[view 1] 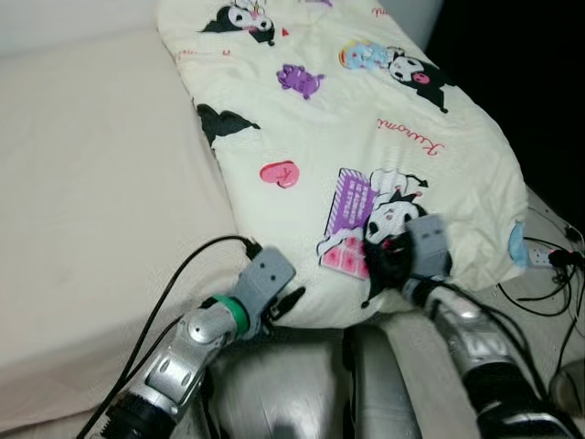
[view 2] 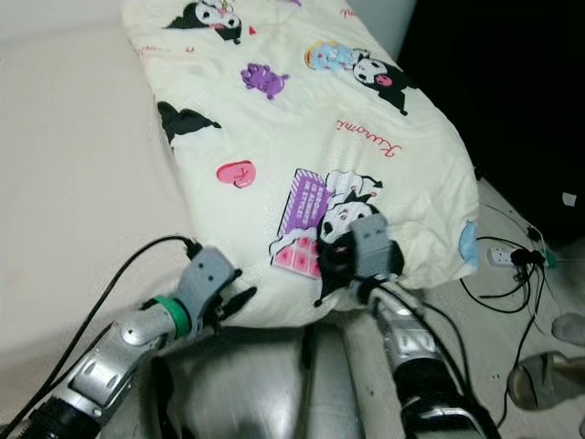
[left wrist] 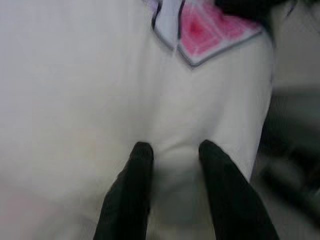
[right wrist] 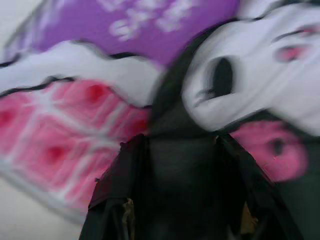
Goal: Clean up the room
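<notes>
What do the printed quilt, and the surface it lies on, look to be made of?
The quilt looks like soft padded fabric, likely cotton or polyester: matte cream cloth with cartoon prints, puffy with rounded edges, dimpling at the left hand. The bed surface looks like plain beige woven sheeting, matte and smooth with faint creases; the exact fibre can't be told.

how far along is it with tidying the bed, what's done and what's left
Nothing looks finished yet. In hand: both claws are at the near edge of the cartoon-print quilt, the left claw open against the fabric and the right claw pressed onto the print. The quilt lies mostly flat along one side of the bare mattress. Left to do: probably fold the quilt, then deal with the cables on the floor.
</notes>
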Controlling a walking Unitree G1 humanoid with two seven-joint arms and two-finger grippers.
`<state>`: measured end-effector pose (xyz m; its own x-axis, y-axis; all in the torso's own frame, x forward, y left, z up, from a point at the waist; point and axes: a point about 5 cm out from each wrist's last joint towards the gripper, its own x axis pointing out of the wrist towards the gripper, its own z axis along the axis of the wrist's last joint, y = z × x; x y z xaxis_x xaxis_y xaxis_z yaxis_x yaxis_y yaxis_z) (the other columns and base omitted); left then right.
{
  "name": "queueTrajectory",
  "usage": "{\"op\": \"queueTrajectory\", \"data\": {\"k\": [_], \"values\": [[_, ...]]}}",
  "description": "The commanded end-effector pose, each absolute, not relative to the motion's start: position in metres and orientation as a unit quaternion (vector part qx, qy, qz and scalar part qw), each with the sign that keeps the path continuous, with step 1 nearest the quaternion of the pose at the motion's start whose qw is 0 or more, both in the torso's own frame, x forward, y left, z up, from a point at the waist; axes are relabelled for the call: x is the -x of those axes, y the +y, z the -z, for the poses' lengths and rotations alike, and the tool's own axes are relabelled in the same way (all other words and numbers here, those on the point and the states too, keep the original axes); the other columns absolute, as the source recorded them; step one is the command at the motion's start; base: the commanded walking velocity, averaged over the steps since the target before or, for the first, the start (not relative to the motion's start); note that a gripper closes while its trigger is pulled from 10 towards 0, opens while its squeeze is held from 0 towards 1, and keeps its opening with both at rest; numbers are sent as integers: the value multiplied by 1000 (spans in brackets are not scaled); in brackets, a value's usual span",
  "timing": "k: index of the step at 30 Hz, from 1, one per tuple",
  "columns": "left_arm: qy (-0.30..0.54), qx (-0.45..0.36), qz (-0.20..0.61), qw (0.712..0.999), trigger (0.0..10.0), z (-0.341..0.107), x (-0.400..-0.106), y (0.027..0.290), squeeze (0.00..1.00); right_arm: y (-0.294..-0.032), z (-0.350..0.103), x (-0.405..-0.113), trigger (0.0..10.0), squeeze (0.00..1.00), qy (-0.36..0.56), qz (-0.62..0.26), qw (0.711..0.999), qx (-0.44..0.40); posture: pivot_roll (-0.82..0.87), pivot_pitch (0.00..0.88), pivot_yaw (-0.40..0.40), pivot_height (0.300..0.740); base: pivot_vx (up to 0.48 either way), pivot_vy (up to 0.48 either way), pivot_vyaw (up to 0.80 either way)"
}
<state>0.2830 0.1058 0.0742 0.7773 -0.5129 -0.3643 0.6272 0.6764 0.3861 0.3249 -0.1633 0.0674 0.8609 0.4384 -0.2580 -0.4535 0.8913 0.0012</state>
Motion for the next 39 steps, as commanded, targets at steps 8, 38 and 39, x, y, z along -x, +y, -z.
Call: {"op": "queueTrajectory", "data": {"k": [8,38,39], "values": [[236,-385,272,850,10000,-29,-257,186,0,-110,-43,-283,10000,0,169,-444,879,41,-71,141,63,535,0,0,0],[-64,-128,111,983,10000,-162,-301,164,0,-176,-152,-283,10000,0,-129,-71,989,-29,-131,71,29,545,0,0,0],[-64,-128,111,983,10000,-162,-301,164,0,-176,-152,-283,10000,0,-129,-71,989,-29,-131,71,29,545,0,0,0]]}}
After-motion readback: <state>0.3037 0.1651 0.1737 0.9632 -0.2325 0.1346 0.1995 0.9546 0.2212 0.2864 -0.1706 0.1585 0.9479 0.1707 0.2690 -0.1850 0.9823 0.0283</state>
